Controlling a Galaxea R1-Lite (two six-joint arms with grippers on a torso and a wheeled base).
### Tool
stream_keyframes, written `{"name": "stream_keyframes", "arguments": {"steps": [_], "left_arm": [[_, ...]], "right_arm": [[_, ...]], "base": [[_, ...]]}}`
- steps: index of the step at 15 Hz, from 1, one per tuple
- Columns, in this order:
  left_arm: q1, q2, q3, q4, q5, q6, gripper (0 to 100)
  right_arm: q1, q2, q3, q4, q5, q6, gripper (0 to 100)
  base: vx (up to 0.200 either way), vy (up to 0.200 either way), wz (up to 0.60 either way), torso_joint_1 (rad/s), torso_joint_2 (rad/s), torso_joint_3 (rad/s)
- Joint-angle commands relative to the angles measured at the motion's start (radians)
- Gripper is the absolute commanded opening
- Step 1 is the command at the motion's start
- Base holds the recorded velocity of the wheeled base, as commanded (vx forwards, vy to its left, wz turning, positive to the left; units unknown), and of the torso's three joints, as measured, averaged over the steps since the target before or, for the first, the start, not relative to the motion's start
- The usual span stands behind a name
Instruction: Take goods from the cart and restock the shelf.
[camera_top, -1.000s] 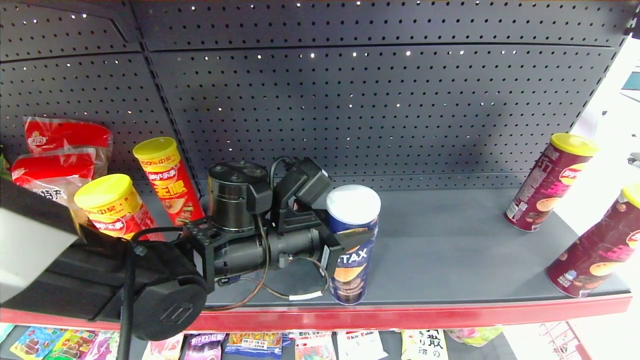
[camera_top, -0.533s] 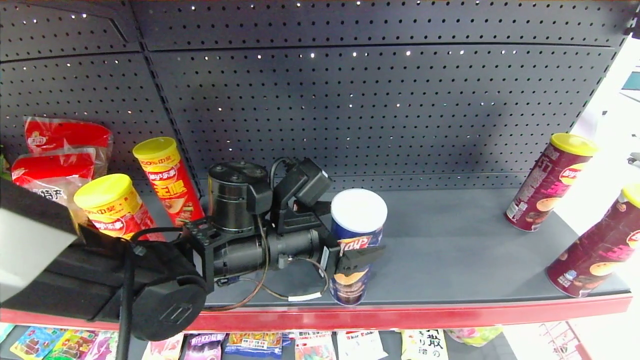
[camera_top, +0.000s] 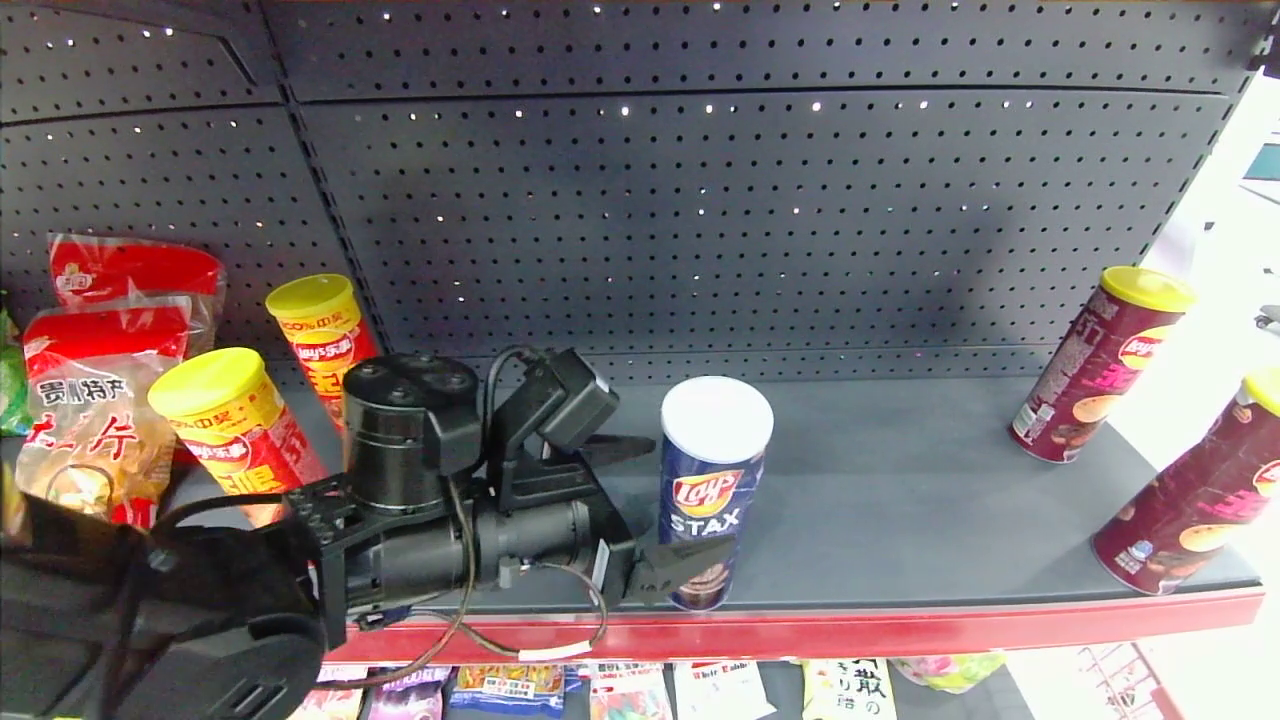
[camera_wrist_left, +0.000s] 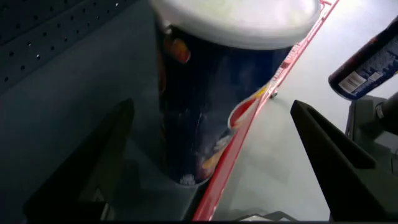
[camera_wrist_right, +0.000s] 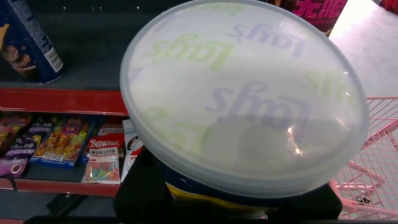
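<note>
Can (camera_top: 715, 480): blue with a white lid, stood upright near the front edge of the shelf (camera_top: 900, 500), about mid-length. The label front is seen in the head view. The foot is partly covered by the near finger of the left gripper (camera_top: 690, 497). Left gripper is spread wide, with one finger on each side of the can; contact cannot be told. In the left wrist view the can (camera_wrist_left: 205, 106) is cut off at the lid by the frame and its print is blurred. Both fingers (camera_wrist_left: 109, 155) are read as dark shapes clear of its sides.

Second can (camera_wrist_right: 245, 99): clamped in the right gripper (camera_wrist_right: 231, 210) and held off the shelf, in front of it. Nearly all of it is hidden under its own translucent lid. A yellow and blue strip of the body is made out below the rim. The gripper's fingers (camera_wrist_right: 142, 190) are read as dark patches under the lid. Cart (camera_wrist_right: 379, 155), pink wire, is cut off at the frame's corner.

Two red cans (camera_top: 225, 420) with yellow lids are stood left of the arm, and the nearer one is partly hidden by it. Two maroon cans (camera_top: 1100, 365) are stood at the shelf's right end, the nearer one cut off by the frame. Bags (camera_top: 90, 420) at far left are cut off too.
</note>
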Motion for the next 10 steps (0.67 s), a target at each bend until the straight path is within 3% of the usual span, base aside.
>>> {"name": "stream_keyframes", "arguments": {"steps": [1,5,7,10], "left_arm": [[0.007,-0.081,0.055,-0.001,0.016,-0.001,100],[0.057,-0.216,0.179,0.001,0.042,-0.004,100],[0.059,-0.373,0.323,0.010,0.050,-0.008,100],[0.060,-0.569,0.477,0.045,0.143,-0.011,100]], "right_arm": [[0.000,0.004,0.000,0.000,0.001,0.000,0],[0.000,0.009,-0.001,0.001,0.002,-0.002,0],[0.003,0.013,-0.001,0.001,0.002,0.000,0],[0.006,0.015,-0.001,0.001,0.004,0.000,0]], "base": [[0.000,0.000,0.00,0.000,0.00,0.000],[0.000,0.000,0.00,0.000,0.00,0.000],[0.000,0.000,0.00,0.000,0.00,0.000],[0.000,0.000,0.00,0.000,0.00,0.000]]}}
